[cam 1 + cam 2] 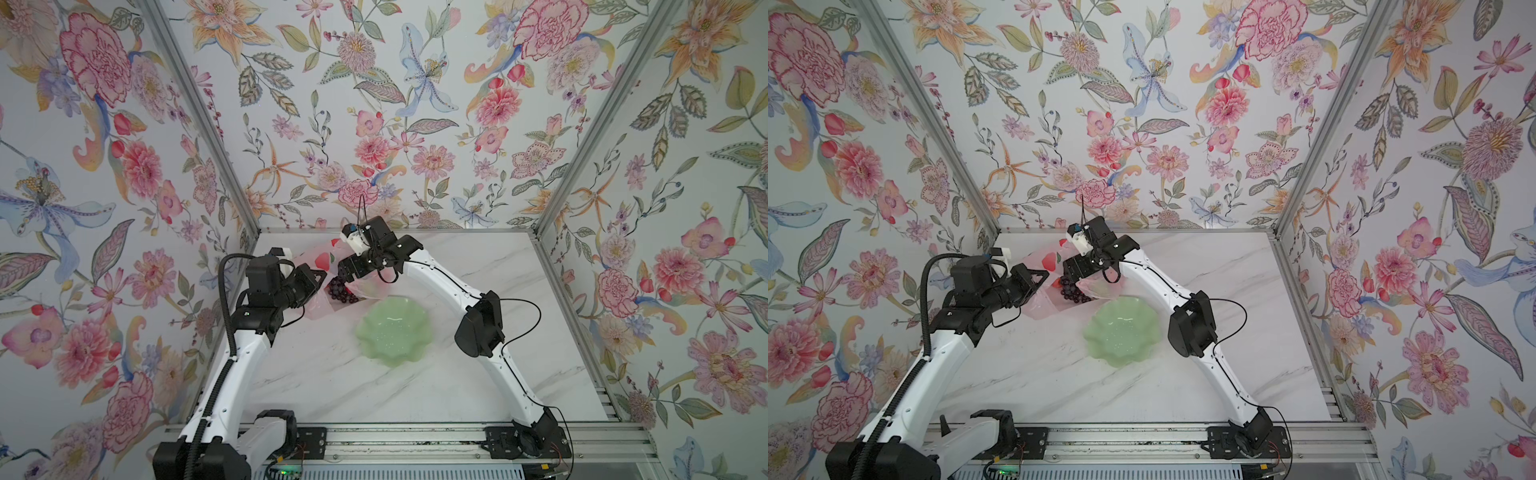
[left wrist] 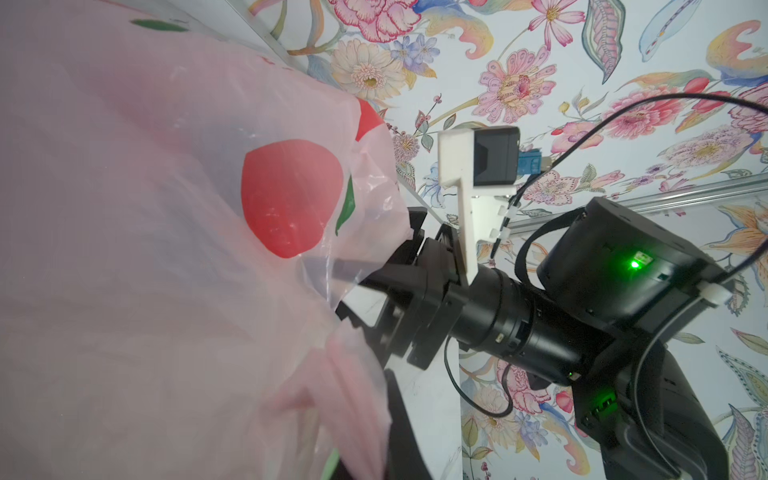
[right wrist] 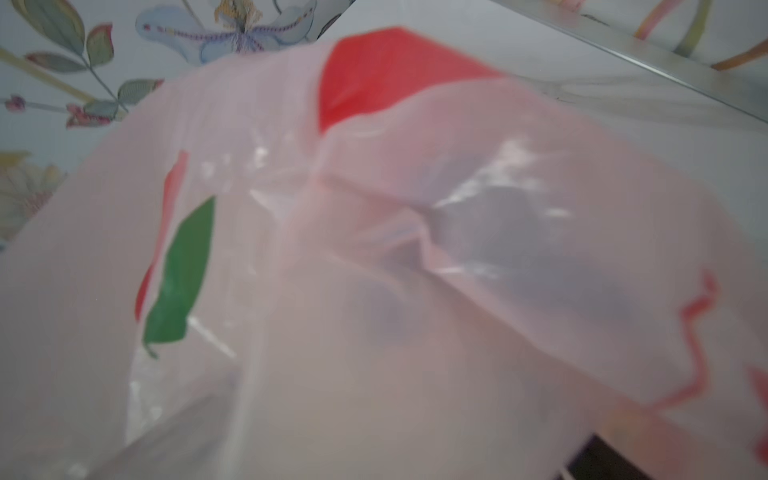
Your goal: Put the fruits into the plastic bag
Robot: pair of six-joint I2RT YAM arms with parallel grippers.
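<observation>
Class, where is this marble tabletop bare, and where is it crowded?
Bare: between the pale green scalloped dish and the front rail; beyond the right arm to the side rail. Crowded: around the translucent pink plastic bag and purple grapes.

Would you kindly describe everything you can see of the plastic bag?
The plastic bag is thin, translucent pink film with red fruit prints and green leaves, crumpled, lying at the back of the marble table. The left gripper appears shut on its edge, holding it up; the right gripper, fingers open, reaches into its mouth, beside dark grapes.
</observation>
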